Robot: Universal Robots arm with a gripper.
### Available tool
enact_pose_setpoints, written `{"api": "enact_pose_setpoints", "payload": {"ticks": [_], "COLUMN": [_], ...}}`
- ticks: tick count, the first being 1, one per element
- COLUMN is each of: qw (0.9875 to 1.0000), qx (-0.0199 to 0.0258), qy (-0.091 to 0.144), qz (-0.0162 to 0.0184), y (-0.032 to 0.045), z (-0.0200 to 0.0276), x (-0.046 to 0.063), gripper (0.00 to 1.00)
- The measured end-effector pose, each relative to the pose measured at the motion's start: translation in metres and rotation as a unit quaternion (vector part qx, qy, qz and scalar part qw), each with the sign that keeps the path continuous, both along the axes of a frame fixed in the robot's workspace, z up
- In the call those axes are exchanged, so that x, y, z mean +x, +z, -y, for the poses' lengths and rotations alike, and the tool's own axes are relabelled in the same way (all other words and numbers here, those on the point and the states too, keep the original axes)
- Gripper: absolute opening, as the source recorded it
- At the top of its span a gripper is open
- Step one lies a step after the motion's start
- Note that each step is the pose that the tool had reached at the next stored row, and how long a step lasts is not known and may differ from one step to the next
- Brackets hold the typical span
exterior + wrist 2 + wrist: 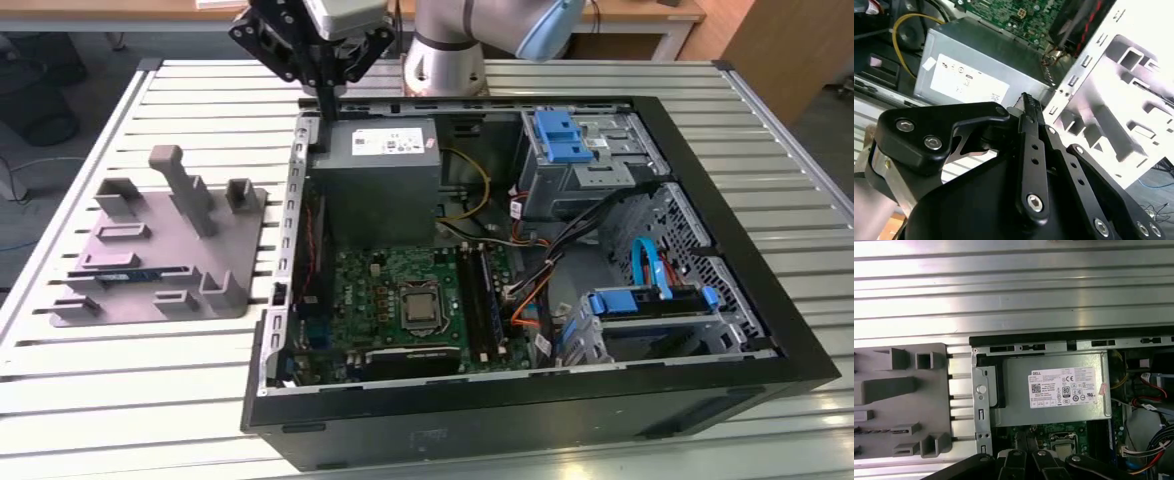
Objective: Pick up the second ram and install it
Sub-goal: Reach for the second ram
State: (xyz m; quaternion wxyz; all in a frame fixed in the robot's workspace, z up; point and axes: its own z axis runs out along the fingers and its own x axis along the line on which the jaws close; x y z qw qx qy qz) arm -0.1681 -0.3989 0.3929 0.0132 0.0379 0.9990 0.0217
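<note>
1. The second ram (pixel 134 271) appears as a thin blue stick lying low in a grey moulded holder (pixel 247 235) on the exterior view's left, well apart from the open computer case (pixel 747 330).
2. The gripper (pixel 324 105) hangs over the case's far edge, just beside the grey power supply box (pixel 378 165). The fingers (pixel 1029 112) look pressed together, with nothing seen between them.
3. By this showing, the pick-up step is in hand and not yet done: the stick sits untouched in its holder.
4. A grasp would likely call for the fingers to part and line up with the stick's long, narrow sides, since holder walls stand close around it.
5. The holder is matte grey with blocky posts and slots. The tabletop (pixel 134 360) is ribbed bright metal. The green motherboard (pixel 387 300) lies flat inside the black-rimmed case.
</note>
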Motion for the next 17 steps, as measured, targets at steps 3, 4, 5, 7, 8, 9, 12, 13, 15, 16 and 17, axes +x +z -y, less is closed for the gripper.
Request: {"api": "enact_pose_setpoints", "payload": {"ticks": [3, 4, 5, 7, 8, 9, 12, 13, 15, 16, 17], "qw": [1.0000, 1.0000, 1.0000, 1.0000, 1.0000, 1.0000, 1.0000, 1.0000, 1.0000, 1.0000, 1.0000], "qx": [0.0000, 0.0000, 0.0000, 0.0000, 0.0000, 0.0000, 0.0001, 0.0000, 0.0000, 0.0000, 0.0000], "qy": [0.000, 0.000, 0.000, 0.000, 0.000, 0.000, 0.000, 0.000, 0.000, 0.000, 0.000], "qz": [0.0000, 0.0000, 0.0000, 0.0000, 0.0000, 0.0000, 0.0000, 0.0000, 0.0000, 0.0000, 0.0000], "y": [-0.0004, -0.0005, -0.0006, -0.0009, -0.0010, -0.0011, -0.0014, -0.0014, -0.0016, -0.0017, -0.0018], "z": [0.0000, 0.0000, 0.0000, 0.0000, 0.0000, 0.0000, 0.0000, 0.0000, 0.0000, 0.0000, 0.0000], "x": [-0.007, -0.010, -0.012, -0.019, -0.022, -0.025, -0.032, -0.035, -0.039, -0.041, -0.044], "gripper": [0.10, 0.10, 0.10, 0.10, 0.10, 0.10, 0.10, 0.10, 0.10, 0.10, 0.10]}}
